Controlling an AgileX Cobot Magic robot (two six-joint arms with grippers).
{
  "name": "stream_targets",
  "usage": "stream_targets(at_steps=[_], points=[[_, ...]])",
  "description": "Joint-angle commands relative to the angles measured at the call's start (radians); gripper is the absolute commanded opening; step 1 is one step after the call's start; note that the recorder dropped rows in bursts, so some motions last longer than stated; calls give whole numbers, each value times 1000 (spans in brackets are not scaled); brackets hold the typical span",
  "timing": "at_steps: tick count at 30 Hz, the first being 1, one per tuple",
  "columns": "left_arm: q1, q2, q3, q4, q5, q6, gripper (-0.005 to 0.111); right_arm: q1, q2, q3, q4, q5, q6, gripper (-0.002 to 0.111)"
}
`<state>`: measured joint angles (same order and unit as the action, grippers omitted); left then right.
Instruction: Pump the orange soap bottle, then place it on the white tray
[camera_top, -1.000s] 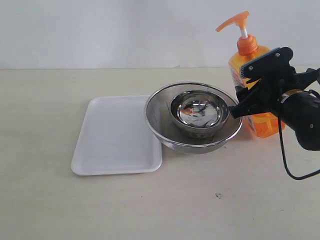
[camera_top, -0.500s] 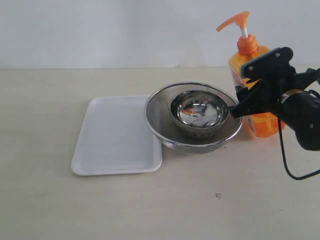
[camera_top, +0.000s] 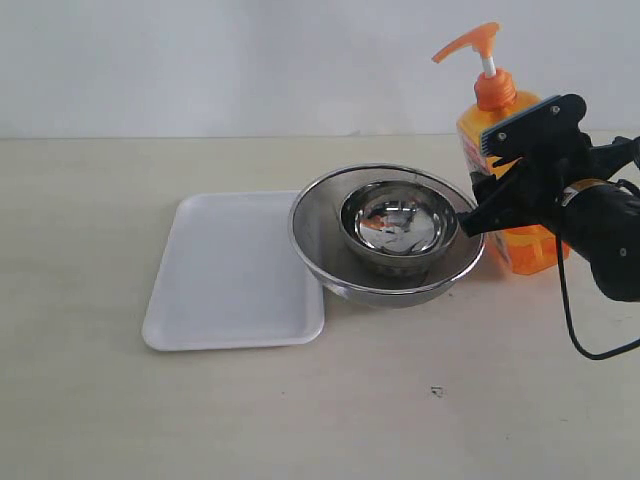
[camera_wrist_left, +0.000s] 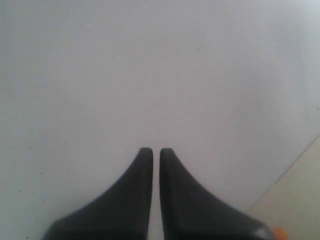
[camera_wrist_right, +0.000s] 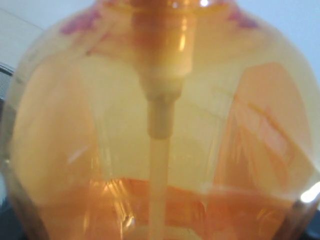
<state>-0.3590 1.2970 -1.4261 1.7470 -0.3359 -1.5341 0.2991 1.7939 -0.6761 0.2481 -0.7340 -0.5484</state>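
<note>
Scene: pale table (camera_top: 300, 420), plain wall (camera_top: 200, 60) behind.
Btl: orange soap bottle (camera_top: 495, 92) stands upright at far R, white stem showing, nozzle pointing L.
R arm: right gripper (camera_top: 477, 185) reaches in from R, black jaws spread across btl's mid-body; contact can't be told.
Bowls: small steel bowl (camera_top: 400, 222) sits inside large steel bowl (camera_top: 315, 235), just L of btl.
Tray: white tray (camera_top: 235, 270) lies flat L of bowls, R edge meeting large bowl's rim.

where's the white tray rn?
Exterior view: the flat white rectangular tray lies on the tan table, left of centre, with the rim of the large round steel bowl overlapping its right edge.
</note>
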Motion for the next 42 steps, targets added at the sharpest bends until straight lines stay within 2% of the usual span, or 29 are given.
stream_targets(at_steps=[1, 10, 16, 29, 33, 37, 42], points=[[2, -84, 55, -3, 56, 11, 5, 1, -6, -6, 2, -20, -3, 0], [2, -271, 197, -3, 228, 35, 5, 1, -6, -6, 2, -24, -3, 0], [2, -432, 254, -3, 283, 70, 5, 1, -6, -6, 2, -24, -3, 0], [2, -570, 397, -11, 518, 144, 5, 1, -6, -6, 2, -24, -3, 0], [2, -592, 397, -169, 535, 274, 5, 1, -6, -6, 2, -24, -3, 0], [2, -600, 397, -417, 551, 478, 5, 1, -6, -6, 2, -24, -3, 0], [2, -602, 397, -604, 577, 658, 5, 1, -6, -6, 2, -24, -3, 0]])
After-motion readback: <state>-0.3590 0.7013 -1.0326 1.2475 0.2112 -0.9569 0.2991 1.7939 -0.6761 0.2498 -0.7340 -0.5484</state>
